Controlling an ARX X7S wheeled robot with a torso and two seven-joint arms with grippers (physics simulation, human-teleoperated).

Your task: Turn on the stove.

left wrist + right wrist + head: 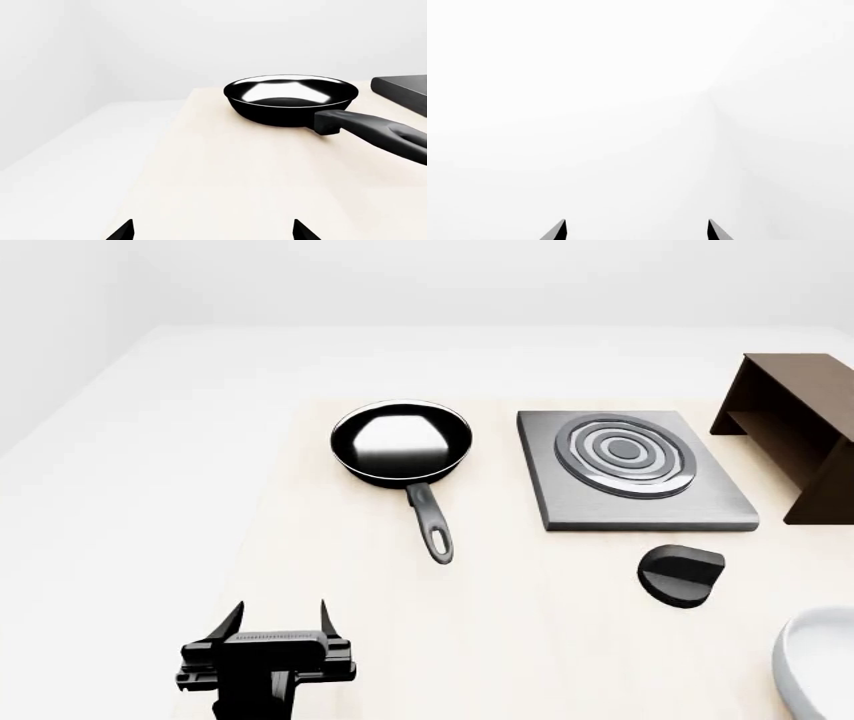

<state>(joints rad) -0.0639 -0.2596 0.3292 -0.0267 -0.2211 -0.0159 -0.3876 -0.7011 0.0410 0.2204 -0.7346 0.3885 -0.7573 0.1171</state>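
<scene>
Hovering over table, left tool spread wide, empty; right tool spread too, w/ nothing between

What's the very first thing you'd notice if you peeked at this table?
The shiny black frying pan sits in the middle of the pale table, its handle pointing toward the robot. Right of it lies the grey stove with dark ring coils, and its round black knob in front. The left gripper hovers open near the table's front edge.

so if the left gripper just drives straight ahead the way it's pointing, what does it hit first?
Probably the frying pan: it sits ahead of the open left gripper, its handle off to one side. Only bare table lies between; height clearance is unclear.
</scene>
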